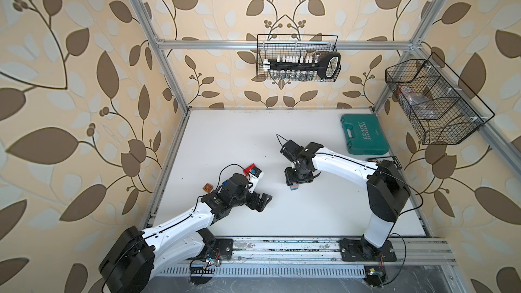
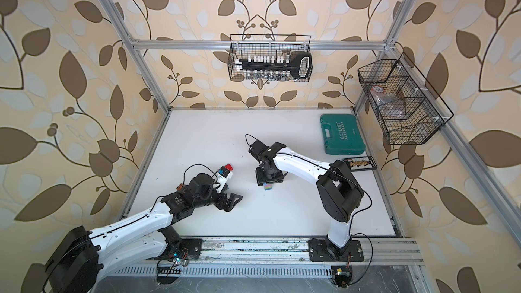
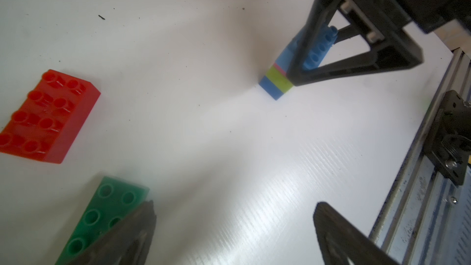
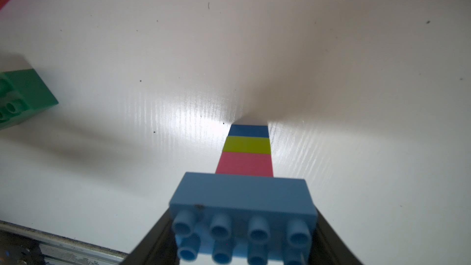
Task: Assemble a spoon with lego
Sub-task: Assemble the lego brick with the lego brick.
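The part-built spoon (image 4: pixel 246 149) stands upright on the white table: dark blue at the bottom, then lime, then pink, with a long light-blue brick (image 4: pixel 242 197) on top, studs up. My right gripper (image 4: pixel 242 238) reaches down from above and is opening around that light-blue brick; both top views show it over the stack (image 1: pixel 294 188) (image 2: pixel 267 188). My left gripper (image 3: pixel 235 207) is open with nothing between its fingers, left of the stack (image 1: pixel 260 201). A loose green brick (image 3: pixel 102 215) lies by one left finger, a red brick (image 3: pixel 48 115) beyond it. An orange brick (image 1: pixel 207 187) lies by the left arm.
A teal tool case (image 1: pixel 363 133) lies at the back right, with a small black tray (image 1: pixel 383 162) nearer the right arm. Wire baskets hang on the back wall (image 1: pixel 297 57) and the right wall (image 1: pixel 431 102). A metal rail (image 1: pixel 282 245) runs along the front edge.
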{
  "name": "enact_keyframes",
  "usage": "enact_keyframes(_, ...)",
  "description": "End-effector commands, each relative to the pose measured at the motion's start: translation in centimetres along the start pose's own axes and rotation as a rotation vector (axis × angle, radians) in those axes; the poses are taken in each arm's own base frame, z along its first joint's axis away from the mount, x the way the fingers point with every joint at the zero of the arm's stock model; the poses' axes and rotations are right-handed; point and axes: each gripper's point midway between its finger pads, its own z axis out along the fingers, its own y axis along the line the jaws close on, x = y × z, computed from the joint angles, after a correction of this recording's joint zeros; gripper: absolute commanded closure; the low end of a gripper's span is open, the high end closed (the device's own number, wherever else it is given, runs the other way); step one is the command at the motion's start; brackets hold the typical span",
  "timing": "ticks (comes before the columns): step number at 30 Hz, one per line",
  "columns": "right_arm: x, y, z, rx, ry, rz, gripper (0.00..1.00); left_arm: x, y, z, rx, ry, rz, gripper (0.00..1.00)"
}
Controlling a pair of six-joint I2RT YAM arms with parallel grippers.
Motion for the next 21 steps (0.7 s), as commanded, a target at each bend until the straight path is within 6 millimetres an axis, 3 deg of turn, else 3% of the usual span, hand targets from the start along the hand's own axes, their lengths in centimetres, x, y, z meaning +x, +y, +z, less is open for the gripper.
enact_keyframes(1,1.7,-0.3,1.2,0.035,0.084,-0.016,0.31,-2.0,-0.6,-0.4,0.012,-0.050,0.014,0.01)
enact_keyframes(6,0.7,0.3,0.0,0.013,0.046,-0.021,0.22,-2.1,-0.6,-0.5,0.006,-0.049,0.011,0.01)
enact_keyframes(11,0.2,0.5,-1.3,-0.004,0.005,-0.025,0.19,-2.0,-0.1,-0.6,-0.023,-0.037,-0.014,0.01)
enact_keyframes(15,-0.3,0.5,-3.5,-0.019,-0.042,-0.035,0.18,-2.1,2.3,-1.2,-0.182,-0.002,-0.114,0.01)
enact_keyframes(19,-0.4,0.6,-5.7,-0.053,-0.090,-0.038,0.17,-2.4,5.7,-3.9,-0.419,0.014,-0.241,0.01)
enact_keyframes(21,-0.5,0.6,-7.0,-0.072,-0.124,-0.045,0.17,-2.3,6.3,-4.5,-0.430,0.037,-0.295,0.01)
